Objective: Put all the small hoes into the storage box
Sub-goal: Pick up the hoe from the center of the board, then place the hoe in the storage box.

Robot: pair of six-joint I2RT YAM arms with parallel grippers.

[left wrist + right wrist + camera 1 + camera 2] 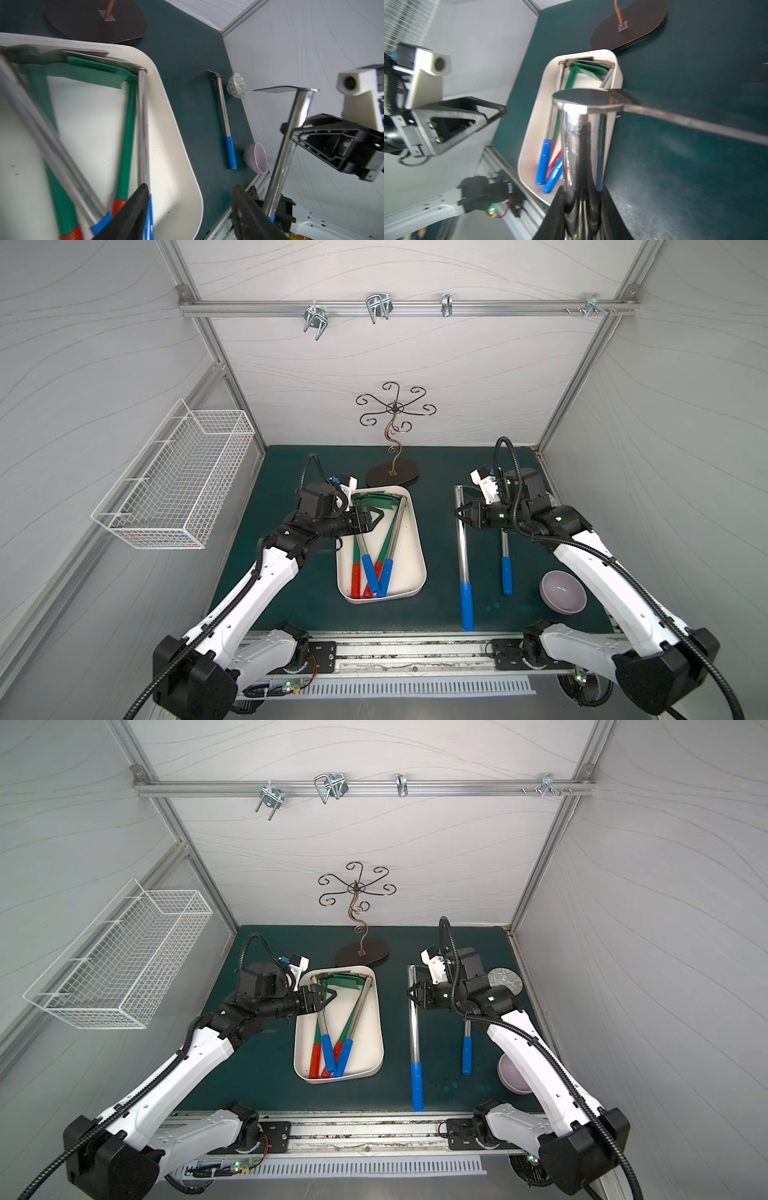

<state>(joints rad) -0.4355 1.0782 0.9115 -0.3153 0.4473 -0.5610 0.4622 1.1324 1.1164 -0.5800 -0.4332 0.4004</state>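
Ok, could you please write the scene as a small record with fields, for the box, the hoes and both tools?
storage box: on the mat, holds four hoes
left tool: open, above the box, holds nothing
right tool: shut on the steel shaft of a blue-handled hoe
loose hoe: blue-handled, lies on the mat beside the right arm
bowls: purple bowl and patterned bowl, near the right arm
other: wire stand behind the box
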